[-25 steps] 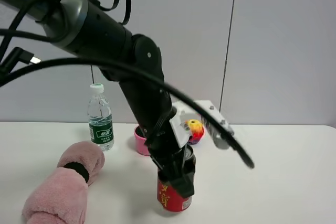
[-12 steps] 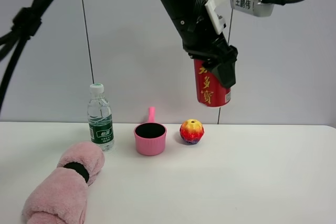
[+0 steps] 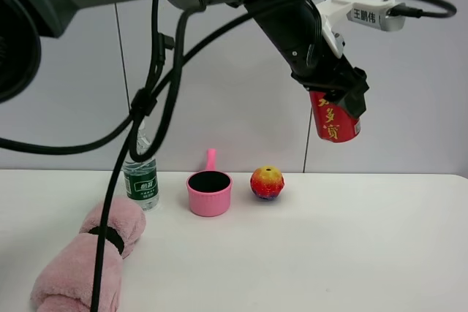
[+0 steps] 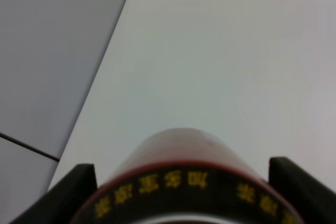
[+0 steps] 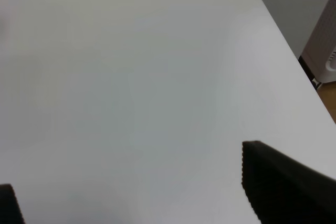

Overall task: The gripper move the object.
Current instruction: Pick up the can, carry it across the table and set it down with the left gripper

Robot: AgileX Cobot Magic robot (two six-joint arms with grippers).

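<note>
- As seen from the high camera, the left gripper point(image 3: 342, 100) is clamped on the red can point(image 3: 335, 125), which is pinched near its upper end and held tilted, with its lower end angled down and away from the arm.
- In the left wrist view, the can's rim with its yellow characters is flanked by a black finger point(image 4: 79, 190) on each side, and both are pressed against it.
- The can is held high in the air, well above the white table point(image 3: 351, 246), and is touched only by the jaws.
- A white camera mount point(image 3: 365, 14) with a black cable is carried just above the gripper on the arm's wrist.
- Well below the gripper, on the side from which the arm reaches, the red-yellow ball point(image 3: 267, 183) is the nearest thing on the table.
- Just beyond the ball, a pink cup point(image 3: 209, 193) is set upright, near the ball but apart from it.
- Farther off, a water bottle point(image 3: 140, 179) with a green label is partly hidden by hanging cables.
- Farthest from the gripper, a pink plush roll point(image 3: 88, 257) is laid at the near edge of the table.
- The right gripper point(image 5: 128, 174) is shown only in its own wrist view, where its dark fingers are spread wide with bare table between them.
</note>
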